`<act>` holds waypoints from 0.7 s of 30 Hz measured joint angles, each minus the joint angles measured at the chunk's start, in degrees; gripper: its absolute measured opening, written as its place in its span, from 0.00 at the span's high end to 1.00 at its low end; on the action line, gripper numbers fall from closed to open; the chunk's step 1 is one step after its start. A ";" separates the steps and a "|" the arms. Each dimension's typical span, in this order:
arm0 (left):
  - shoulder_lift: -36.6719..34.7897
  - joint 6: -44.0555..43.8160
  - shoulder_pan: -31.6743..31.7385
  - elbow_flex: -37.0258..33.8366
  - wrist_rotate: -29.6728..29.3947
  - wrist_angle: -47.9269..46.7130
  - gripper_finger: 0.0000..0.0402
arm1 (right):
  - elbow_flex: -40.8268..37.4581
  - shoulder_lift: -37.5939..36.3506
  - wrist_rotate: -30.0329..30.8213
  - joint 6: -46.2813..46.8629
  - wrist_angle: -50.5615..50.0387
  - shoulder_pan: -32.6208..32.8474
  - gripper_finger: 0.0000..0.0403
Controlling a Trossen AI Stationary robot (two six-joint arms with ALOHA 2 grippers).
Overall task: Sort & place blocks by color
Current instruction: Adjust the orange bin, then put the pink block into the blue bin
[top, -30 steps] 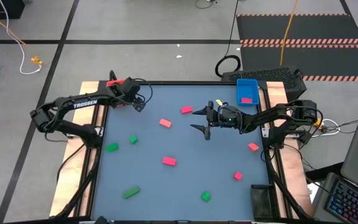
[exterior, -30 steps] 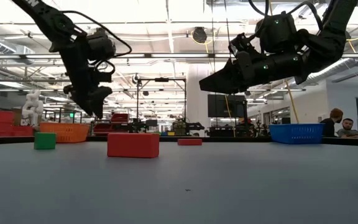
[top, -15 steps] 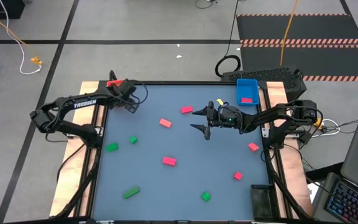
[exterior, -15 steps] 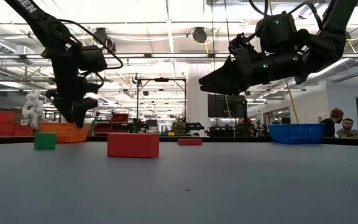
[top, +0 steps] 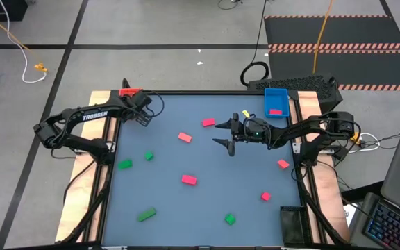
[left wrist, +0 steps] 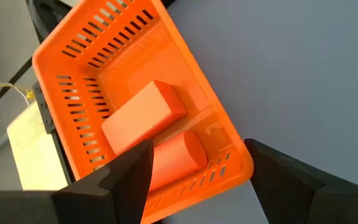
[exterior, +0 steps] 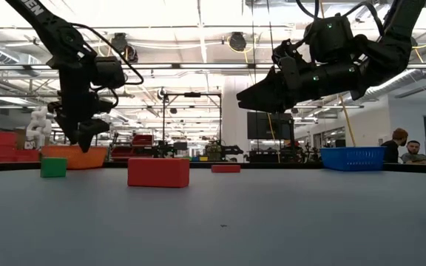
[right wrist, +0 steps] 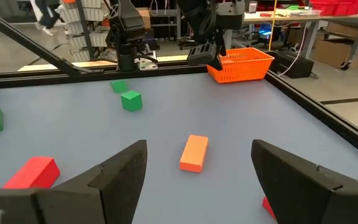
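Observation:
Blocks lie scattered flat on the blue-grey table: salmon ones (top: pixel 184 137) (top: pixel 208 123), pink ones (top: pixel 189 180) (top: pixel 283 164) (top: pixel 265 196), green ones (top: pixel 124 164) (top: pixel 148 156) (top: pixel 146 214) (top: pixel 230 219). My left gripper (top: pixel 144 114) (left wrist: pixel 197 180) is open and empty, hovering by the orange basket (left wrist: pixel 92 68) at the far left corner; two salmon blocks (left wrist: pixel 143 115) (left wrist: pixel 179 155) lie inside it. My right gripper (top: pixel 222 134) (right wrist: pixel 197 180) is open and empty, held above mid-table, facing a salmon block (right wrist: pixel 194 152). One pink block (top: pixel 276 111) lies in the blue tray (top: pixel 276 94).
A dark tray (top: pixel 292 223) sits at the near right corner and the blue tray at the far right corner. A raised black rim (top: pixel 207 92) frames the table. People sit in the room beyond the table (exterior: pixel 405 148). Bare table surface lies between the scattered blocks.
My left gripper has moved toward the table's left edge, closer to the orange basket at the far left corner. My right arm has kept still, and no block on the table has shifted.

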 joint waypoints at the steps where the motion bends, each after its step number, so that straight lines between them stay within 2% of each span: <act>1: -0.01 -0.14 0.01 0.00 -0.07 -0.18 0.38 | 0.00 0.00 0.00 0.00 0.00 0.00 0.30; 7: -0.01 0.22 0.02 1.15 -0.09 0.64 0.38 | 0.00 0.00 0.00 0.70 -0.02 0.00 0.30; 14: -0.01 1.46 -0.56 5.79 -0.08 -0.89 0.38 | 0.00 0.00 0.00 10.34 -0.02 0.00 0.30; 18: -0.03 1.51 -2.48 8.73 0.21 -1.41 0.38 | 0.00 0.00 0.02 10.24 -0.02 0.00 0.30; 21: -0.06 2.50 -4.53 10.74 3.11 -0.66 0.38 | 0.00 0.00 0.02 10.26 0.46 0.00 0.30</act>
